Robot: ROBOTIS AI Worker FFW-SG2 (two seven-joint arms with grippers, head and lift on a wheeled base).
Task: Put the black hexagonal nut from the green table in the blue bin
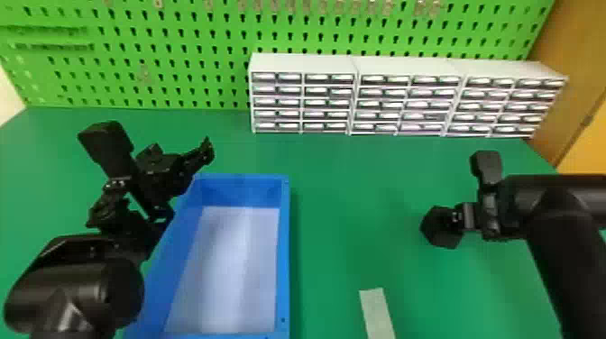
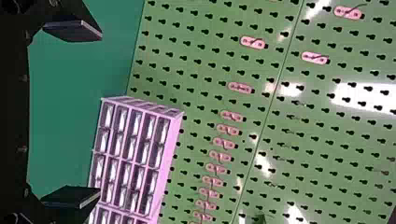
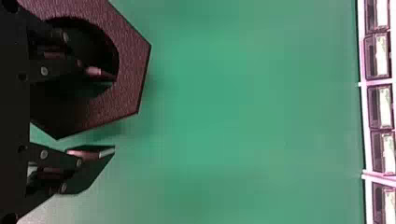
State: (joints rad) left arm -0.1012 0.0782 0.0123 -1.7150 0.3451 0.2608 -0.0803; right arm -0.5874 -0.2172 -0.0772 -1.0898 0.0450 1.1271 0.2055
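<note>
Right wrist view: hexagonal nut (image 3: 131, 70) dark, grainy, wide round hole.

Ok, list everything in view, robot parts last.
Nut: one, black, right of the bin, at the right gripper
Bin: one, blue, on the table
Strip: one, pale, on the table, right of the bin
Table: one, green, below everything
Drawer units: three, white, table's back
Pegboard: green, behind the table
Small plates: many, pinkish, on the pegboard
Left gripper: one, black, near the bin's far left corner
Right gripper: one, black, one finger over the nut's hole
</note>
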